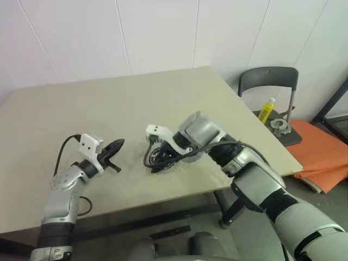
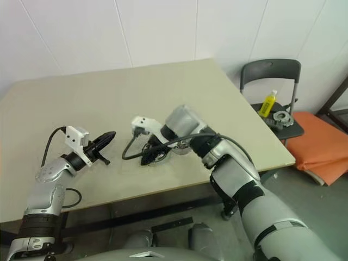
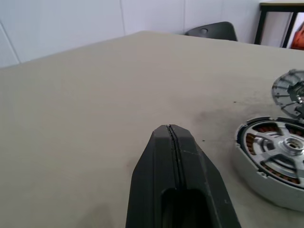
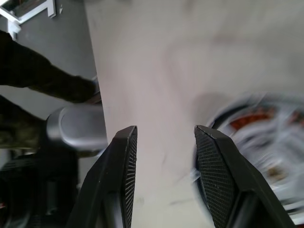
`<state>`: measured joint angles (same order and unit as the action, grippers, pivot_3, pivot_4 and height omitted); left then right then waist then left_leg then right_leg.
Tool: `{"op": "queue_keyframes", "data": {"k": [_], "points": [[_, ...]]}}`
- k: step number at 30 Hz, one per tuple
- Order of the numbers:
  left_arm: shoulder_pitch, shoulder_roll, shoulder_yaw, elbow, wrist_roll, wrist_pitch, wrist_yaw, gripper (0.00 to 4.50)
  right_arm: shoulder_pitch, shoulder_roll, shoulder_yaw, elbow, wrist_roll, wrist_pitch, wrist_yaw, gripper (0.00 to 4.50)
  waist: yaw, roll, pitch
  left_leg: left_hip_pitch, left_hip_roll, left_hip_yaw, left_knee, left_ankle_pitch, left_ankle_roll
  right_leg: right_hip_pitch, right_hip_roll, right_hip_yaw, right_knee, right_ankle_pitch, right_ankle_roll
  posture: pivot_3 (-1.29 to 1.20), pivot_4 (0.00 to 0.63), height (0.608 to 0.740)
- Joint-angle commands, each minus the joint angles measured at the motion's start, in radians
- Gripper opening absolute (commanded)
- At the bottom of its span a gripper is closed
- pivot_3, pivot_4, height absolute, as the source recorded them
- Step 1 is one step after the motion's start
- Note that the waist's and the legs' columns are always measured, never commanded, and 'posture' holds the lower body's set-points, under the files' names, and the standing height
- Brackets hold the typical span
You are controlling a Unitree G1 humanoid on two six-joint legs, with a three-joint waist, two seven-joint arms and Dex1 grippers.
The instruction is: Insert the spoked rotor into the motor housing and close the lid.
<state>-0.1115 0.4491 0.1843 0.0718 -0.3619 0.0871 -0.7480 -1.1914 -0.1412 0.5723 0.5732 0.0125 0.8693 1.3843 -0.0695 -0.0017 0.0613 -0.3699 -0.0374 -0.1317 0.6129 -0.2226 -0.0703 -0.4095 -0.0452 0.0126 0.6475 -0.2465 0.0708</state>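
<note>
Beige table (image 1: 163, 98); left gripper (image 1: 112, 152) closed, near left; right gripper (image 1: 157, 161) centre; chair (image 1: 269, 81) far right.

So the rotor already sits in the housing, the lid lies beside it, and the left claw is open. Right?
Not quite: the left claw is shut, fingers pressed together in the left wrist view. The rotor does sit in the housing, and the lid lies beside it.

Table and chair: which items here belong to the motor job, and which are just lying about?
Job: housing with the rotor seated inside, lid beside it on the table.
Lying about: yellow bottle and a metal part on the chair; orange mat.
</note>
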Motion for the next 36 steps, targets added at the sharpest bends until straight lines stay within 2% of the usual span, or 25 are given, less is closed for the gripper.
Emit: {"op": "queue_keyframes", "data": {"k": [1,3,5,8,12,15,18,21,23,26,31,36], "points": [[-0.011,0.016,-0.009,-0.06,-0.036,0.012,-0.044,0.0,-0.081,-0.062,-0.016,0.063,-0.093,-0.389,-0.103,2.03,0.001,0.0,0.0,0.0,0.0,0.0,0.0,0.0,0.0,0.0,0.0,0.0,0.0,0.0,0.0,0.0,0.0,0.74],[-0.017,0.021,-0.023,-0.057,-0.026,0.01,-0.059,0.0,-0.108,-0.133,0.072,0.164,-0.248,-0.665,-0.247,2.03,0.004,0.0,0.0,0.0,0.0,0.0,0.0,0.0,0.0,0.0,0.0,-0.001,-0.001,0.0,0.0,0.0,0.0,0.74],[-0.027,0.02,-0.028,-0.042,-0.016,0.003,-0.064,0.0,-0.136,-0.193,0.165,0.275,-0.401,-0.863,-0.374,2.03,0.005,-0.001,0.0,-0.001,-0.001,0.0,0.0,0.0,0.0,0.001,-0.001,-0.001,-0.002,0.0,0.0,0.0,0.0,0.74],[-0.039,0.016,-0.031,-0.032,-0.015,0.001,-0.066,0.0,-0.166,-0.248,0.269,0.411,-0.574,-1.036,-0.495,2.03,0.002,-0.001,0.0,-0.002,-0.002,0.002,0.0,0.0,0.0,0.0,-0.002,0.001,-0.003,0.0,0.0,0.0,0.0,0.74],[-0.054,0.018,-0.039,-0.021,-0.013,-0.002,-0.068,0.0,-0.187,-0.298,0.346,0.521,-0.724,-1.158,-0.543,1.16,-0.002,0.0,0.0,-0.002,-0.001,0.003,-0.003,0.0,0.0,-0.003,-0.001,0.003,-0.001,0.0,-0.001,0.0,0.0,0.74],[-0.065,0.02,-0.04,-0.007,-0.012,-0.006,-0.069,0.0,-0.183,-0.326,0.359,0.549,-0.774,-1.221,-0.504,0.05,-0.002,0.001,0.001,-0.001,0.0,0.003,-0.005,0.0,0.0,-0.004,0.0,0.003,0.0,0.0,-0.001,0.0,0.0,0.74],[-0.07,0.018,-0.044,0.004,-0.006,-0.012,-0.069,0.0,-0.166,-0.345,0.336,0.554,-0.774,-1.26,-0.423,0.02,-0.002,0.001,0.001,0.0,0.001,0.003,-0.005,0.0,0.0,-0.003,0.001,0.003,0.0,0.0,-0.001,0.0,0.0,0.74],[-0.07,0.017,-0.053,0.008,0.005,-0.016,-0.069,0.0,-0.13,-0.355,0.265,0.542,-0.684,-1.277,-0.226,0.02,0.0,0.001,0.001,0.001,0.0,0.003,-0.002,0.0,0.0,-0.001,0.0,0.003,0.0,0.0,-0.001,0.0,0.0,0.74],[-0.071,0.016,-0.053,0.009,0.008,-0.017,-0.069,0.0,-0.085,-0.344,0.188,0.513,-0.572,-1.245,-0.045,0.02,0.0,0.001,0.001,0.002,0.0,0.003,-0.002,0.0,0.0,0.002,0.0,0.003,-0.001,0.0,-0.001,0.0,0.0,0.74],[-0.071,0.015,-0.052,0.009,0.012,-0.019,-0.068,0.0,-0.023,-0.346,0.121,0.434,-0.483,-1.18,0.11,0.02,0.0,0.001,0.001,0.008,0.0,0.003,-0.002,0.0,0.0,0.007,0.0,0.003,-0.001,0.0,-0.001,0.0,0.0,0.74],[-0.066,0.017,-0.049,0.006,0.016,-0.02,-0.064,0.0,0.055,-0.357,0.063,0.266,-0.393,-1.045,0.22,0.02,-0.001,0.002,0.002,0.014,0.0,0.003,-0.002,0.0,0.0,0.011,0.0,0.003,0.0,-0.001,-0.001,0.0,0.0,0.74],[-0.066,0.017,-0.046,0.003,0.016,-0.021,-0.061,0.0,0.099,-0.36,0.054,0.124,-0.296,-0.9,0.23,0.02,0.002,0.002,0.002,0.013,0.0,0.002,-0.002,0.0,0.0,0.011,0.0,0.003,0.001,-0.001,-0.001,0.0,0.0,0.74]]}}
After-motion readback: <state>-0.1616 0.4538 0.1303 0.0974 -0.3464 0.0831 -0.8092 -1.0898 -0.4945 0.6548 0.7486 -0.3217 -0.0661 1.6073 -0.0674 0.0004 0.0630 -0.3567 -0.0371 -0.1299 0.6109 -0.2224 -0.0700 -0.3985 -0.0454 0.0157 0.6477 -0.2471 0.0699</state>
